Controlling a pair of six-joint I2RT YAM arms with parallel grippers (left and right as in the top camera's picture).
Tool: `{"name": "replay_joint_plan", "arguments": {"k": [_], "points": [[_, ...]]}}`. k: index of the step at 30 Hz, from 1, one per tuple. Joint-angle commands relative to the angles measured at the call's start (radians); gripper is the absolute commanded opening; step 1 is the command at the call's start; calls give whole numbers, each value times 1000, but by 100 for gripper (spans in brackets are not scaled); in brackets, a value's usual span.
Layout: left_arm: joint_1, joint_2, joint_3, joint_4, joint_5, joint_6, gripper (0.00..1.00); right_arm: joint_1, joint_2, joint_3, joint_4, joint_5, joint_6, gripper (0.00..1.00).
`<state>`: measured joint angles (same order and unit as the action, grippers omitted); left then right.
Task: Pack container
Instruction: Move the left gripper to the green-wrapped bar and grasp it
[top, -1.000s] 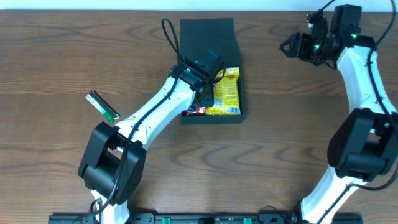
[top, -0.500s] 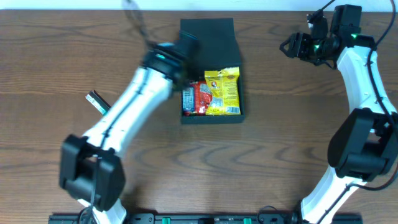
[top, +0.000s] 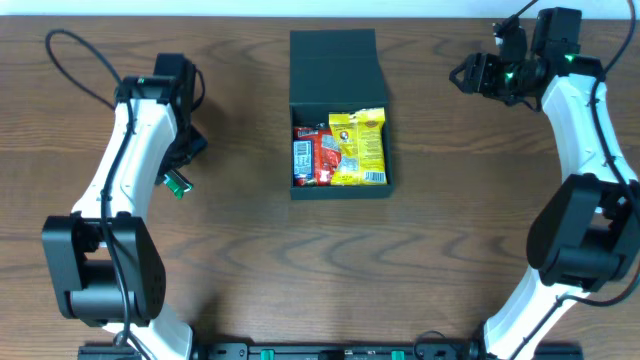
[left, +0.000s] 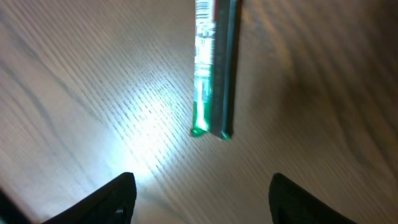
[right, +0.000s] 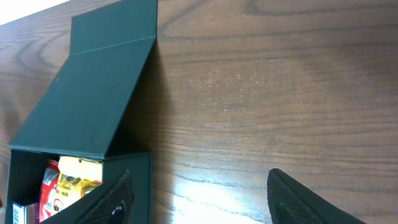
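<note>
Container (top: 340, 191), long axis near-to-far, lid far

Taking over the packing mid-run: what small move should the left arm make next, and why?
Probably lower the left gripper onto the green packet and close on it. Its jaws stand open and empty, and the packet lies on the table just ahead of them, outside the box, which holds other snacks with its lid open.
</note>
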<state>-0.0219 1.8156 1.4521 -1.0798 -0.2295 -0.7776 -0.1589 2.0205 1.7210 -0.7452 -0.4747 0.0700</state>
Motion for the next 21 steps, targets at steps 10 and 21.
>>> {"name": "replay_joint_plan", "arguments": {"k": [10,21], "points": [[81,-11,-191,210,69,15,71,-4,-34,20,-8,-4,-33,69],[133,-10,-240,327,70,105,77,-3,-34,20,-10,-4,-43,70]]}}
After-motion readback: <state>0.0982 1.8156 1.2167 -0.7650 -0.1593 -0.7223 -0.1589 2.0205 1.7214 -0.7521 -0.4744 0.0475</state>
